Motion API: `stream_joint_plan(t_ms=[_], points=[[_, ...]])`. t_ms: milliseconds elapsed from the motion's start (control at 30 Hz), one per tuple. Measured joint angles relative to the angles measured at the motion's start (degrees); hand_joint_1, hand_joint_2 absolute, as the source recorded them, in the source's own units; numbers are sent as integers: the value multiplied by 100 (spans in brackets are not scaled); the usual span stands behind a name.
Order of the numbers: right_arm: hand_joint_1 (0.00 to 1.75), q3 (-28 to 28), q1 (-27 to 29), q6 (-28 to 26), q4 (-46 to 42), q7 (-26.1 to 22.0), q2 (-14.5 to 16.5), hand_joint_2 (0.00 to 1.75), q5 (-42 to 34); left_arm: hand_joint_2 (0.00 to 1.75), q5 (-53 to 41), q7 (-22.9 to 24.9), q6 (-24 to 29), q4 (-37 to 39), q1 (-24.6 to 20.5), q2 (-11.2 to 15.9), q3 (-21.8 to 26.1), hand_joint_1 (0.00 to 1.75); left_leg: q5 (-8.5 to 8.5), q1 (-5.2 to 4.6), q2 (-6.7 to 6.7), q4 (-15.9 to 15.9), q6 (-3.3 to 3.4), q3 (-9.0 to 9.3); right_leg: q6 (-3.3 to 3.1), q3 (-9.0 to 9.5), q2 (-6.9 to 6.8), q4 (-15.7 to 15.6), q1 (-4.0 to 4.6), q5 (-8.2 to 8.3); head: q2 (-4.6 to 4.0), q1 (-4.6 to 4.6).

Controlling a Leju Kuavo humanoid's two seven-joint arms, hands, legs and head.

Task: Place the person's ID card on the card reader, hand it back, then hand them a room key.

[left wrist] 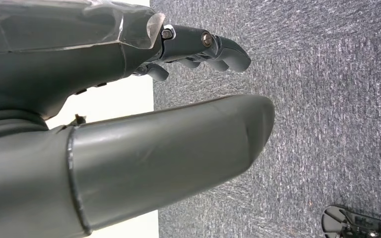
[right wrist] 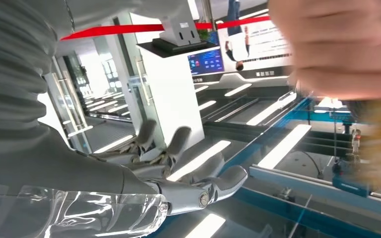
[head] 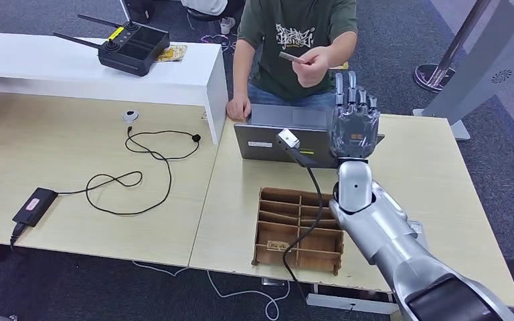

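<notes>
Right hand raised, fingers apart, empty | laptop beneath | person holds card beyond

White graffiti-style lettering on the chest of the person's dark green t-shirt, too stylised to read, yellow label on the black remote controller with antennas, print too small to read, no other legible text
</notes>
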Motion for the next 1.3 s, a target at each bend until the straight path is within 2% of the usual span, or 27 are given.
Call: stream_joint_plan(t_ms=[333,600,1100,1300], points=[[0,-770,247,-2,-365,-402,3,175,-60,0,65,38,1,0,7,-2,0,0,0,0,0,0,0,0,0,0,0,-1,0,0,0,0],[0,-1578,773,-4,-1200,-674,3,175,85,0,89,38,21,0,11,-4,0,0,0,0,0,0,0,0,0,-2,0,-1,1,0,1,1],[0,-2287,1799,-4,-2830,-705,-100,175,88,0,97,28,22,0,20,1,0,0,-1,0,2,0,0,1,0,-5,2,-2,0,-1,0,-1],[0,-2549,2577,-4,-3599,-560,-267,175,88,0,95,17,21,0,28,8,0,0,-4,0,-2,0,0,-2,3,-4,-2,-4,0,-3,1,0]])
